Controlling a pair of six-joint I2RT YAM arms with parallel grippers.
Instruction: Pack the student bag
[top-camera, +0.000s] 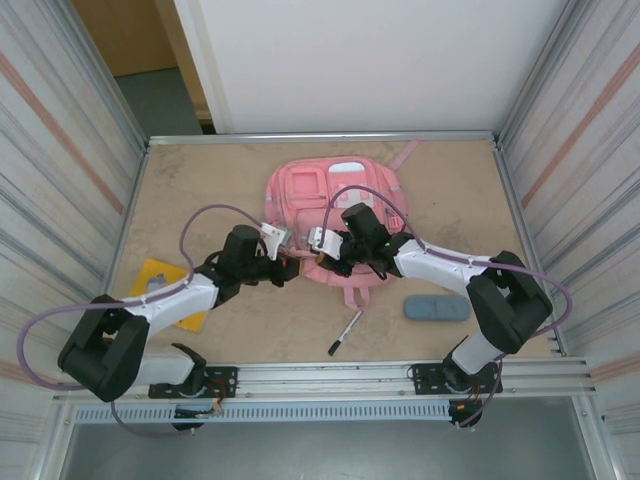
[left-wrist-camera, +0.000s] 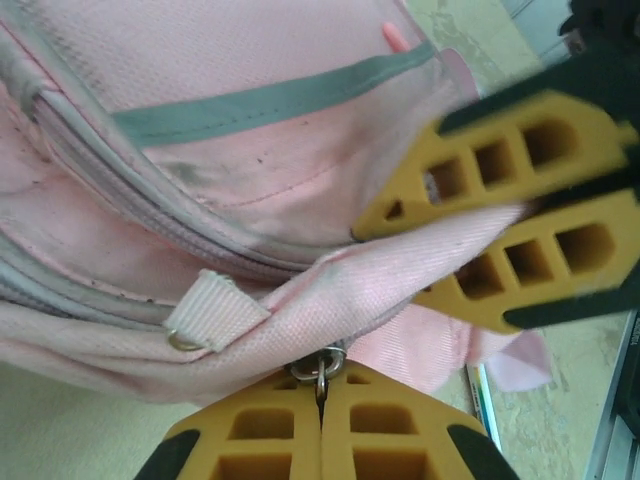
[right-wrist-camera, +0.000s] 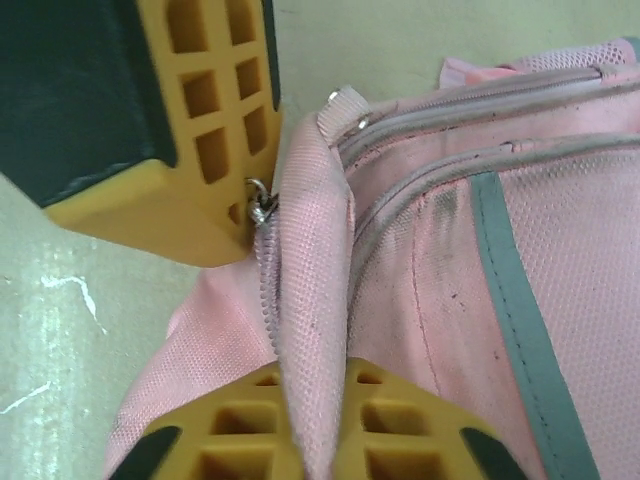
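Left wrist view: left gripper (left-wrist-camera: 320, 400) is pinching tight on metal zip pull (left-wrist-camera: 322, 370); right gripper (right-wrist-camera: 315, 410) is clamping adjacent fabric. Large pink fabric backpack (top-camera: 295, 195), judged soft and limp, is lying toward table's (top-camera: 200, 190) far edge.

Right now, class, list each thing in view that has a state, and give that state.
backpack: lying flat, front up; visible zips look closed.
left pincer: shut on the zip pull.
right pincer: shut on a fold of the backpack.
pen: loose on the table, unpacked.
pencil case: on the table, unpacked.
yellow book: flat, partly under the left arm.
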